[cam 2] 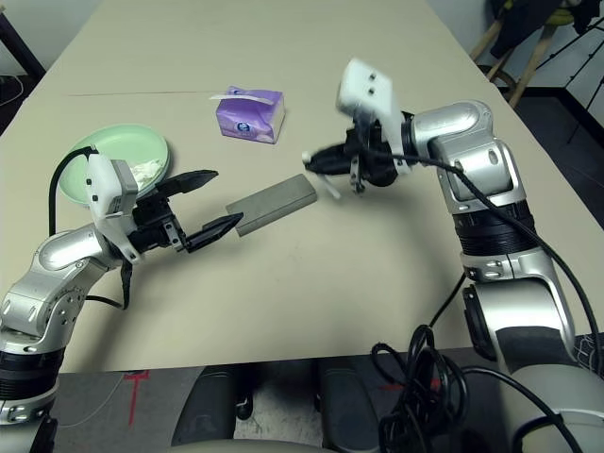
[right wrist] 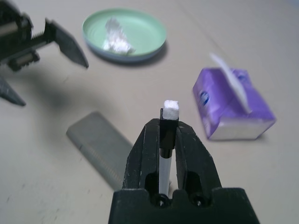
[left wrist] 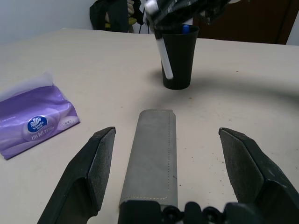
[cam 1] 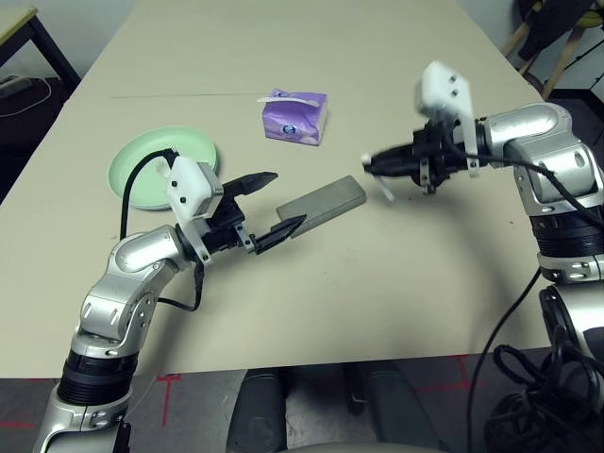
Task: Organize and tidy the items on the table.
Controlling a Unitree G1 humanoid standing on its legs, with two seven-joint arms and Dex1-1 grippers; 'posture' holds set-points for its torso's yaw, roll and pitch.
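Your right gripper (right wrist: pixel 168 135) is clamped on a white pen (right wrist: pixel 169 112) above the table (cam 1: pixel 377 283) — the black cup (left wrist: pixel 176 56) stands upright just beneath it — while your left gripper (cam 1: pixel 267 206), spread wide and empty, flanks the grey glasses case (cam 1: pixel 323 203).

Wooden chair legs (cam 1: pixel 552 47) beyond the far corner, red tape marks (cam 1: pixel 170 382) on grey floor

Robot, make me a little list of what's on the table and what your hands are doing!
table: beige tabletop
plate: mint green plate holding crumpled tissue
box: purple tissue box
case: grey glasses case, lying flat
cup: black cup, upright
left gripper: open, fingers either side of the case's near end
right gripper: shut on white pen
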